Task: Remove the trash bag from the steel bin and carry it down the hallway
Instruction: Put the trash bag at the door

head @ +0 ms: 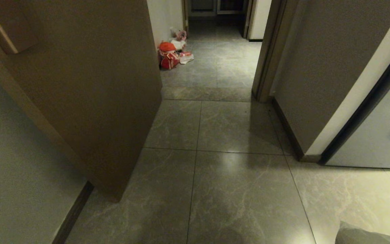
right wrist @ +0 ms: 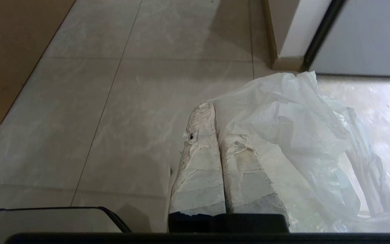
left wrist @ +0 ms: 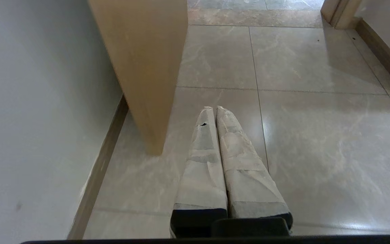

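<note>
The trash bag (right wrist: 300,135), thin crinkly white plastic, hangs from my right gripper (right wrist: 212,105). Its taped fingers are shut on a fold of the bag, and the plastic spills over one finger and down toward the tiles. My left gripper (left wrist: 214,108) is shut with nothing in it, held low over the floor. The hallway (head: 215,135) runs ahead in the head view, with grey marbled tiles between beige walls. The steel bin is out of view, and neither arm shows in the head view.
A tall brown panel (head: 96,84) juts out on the left and narrows the passage. On the right stand a door frame (head: 266,67) and a grey door (head: 377,135). Red-and-white bags (head: 169,56) lie against the far left wall.
</note>
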You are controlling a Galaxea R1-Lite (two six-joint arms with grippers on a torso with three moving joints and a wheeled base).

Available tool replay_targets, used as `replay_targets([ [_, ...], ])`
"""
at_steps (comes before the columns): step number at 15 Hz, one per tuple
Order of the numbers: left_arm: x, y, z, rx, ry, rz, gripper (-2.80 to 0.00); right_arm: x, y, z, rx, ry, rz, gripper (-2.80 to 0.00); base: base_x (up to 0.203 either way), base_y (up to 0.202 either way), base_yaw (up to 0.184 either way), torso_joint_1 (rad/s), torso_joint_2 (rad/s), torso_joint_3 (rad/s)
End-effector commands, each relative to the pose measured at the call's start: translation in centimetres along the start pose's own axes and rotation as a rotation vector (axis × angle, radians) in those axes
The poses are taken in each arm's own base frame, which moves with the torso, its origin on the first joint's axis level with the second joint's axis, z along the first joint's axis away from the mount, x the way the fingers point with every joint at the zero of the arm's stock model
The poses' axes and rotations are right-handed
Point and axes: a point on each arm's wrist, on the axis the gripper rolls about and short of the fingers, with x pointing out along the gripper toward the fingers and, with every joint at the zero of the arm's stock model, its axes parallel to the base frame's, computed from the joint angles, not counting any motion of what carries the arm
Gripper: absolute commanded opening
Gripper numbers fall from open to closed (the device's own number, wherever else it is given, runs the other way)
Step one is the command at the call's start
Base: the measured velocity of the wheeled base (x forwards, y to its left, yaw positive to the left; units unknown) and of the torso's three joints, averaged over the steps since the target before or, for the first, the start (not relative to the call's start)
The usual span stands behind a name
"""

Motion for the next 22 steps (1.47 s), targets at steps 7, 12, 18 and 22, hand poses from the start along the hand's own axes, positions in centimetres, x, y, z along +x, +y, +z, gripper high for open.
replay_targets([
  [7, 0.00, 0.00, -0.02, 0.000, 0.000, 0.000, -2.80, 0.00, 0.00, -0.01, 0.000, 0.001, 0.000, -2.80, 0.193, 0.000, 0.001, 0.004, 0.00, 0.001],
  [12, 0.00, 0.00, 0.00, 0.000, -0.001, 0.000, -2.80, 0.00, 0.00, -0.01, 0.000, 0.001, 0.000, -2.80, 0.194, 0.000, 0.002, 0.002, 0.00, 0.003],
  [18, 0.00, 0.00, 0.00, 0.003, -0.001, 0.000, -2.80, 0.00, 0.00, -0.01, 0.000, 0.001, 0.000, -2.80, 0.142, 0.000, 0.002, 0.002, 0.00, 0.002],
  [22, 0.00, 0.00, 0.00, 0.003, -0.001, 0.000, -2.80, 0.00, 0.00, -0.01, 0.000, 0.001, 0.000, -2.80, 0.000, 0.000, 0.000, 0.000, 0.00, 0.000],
])
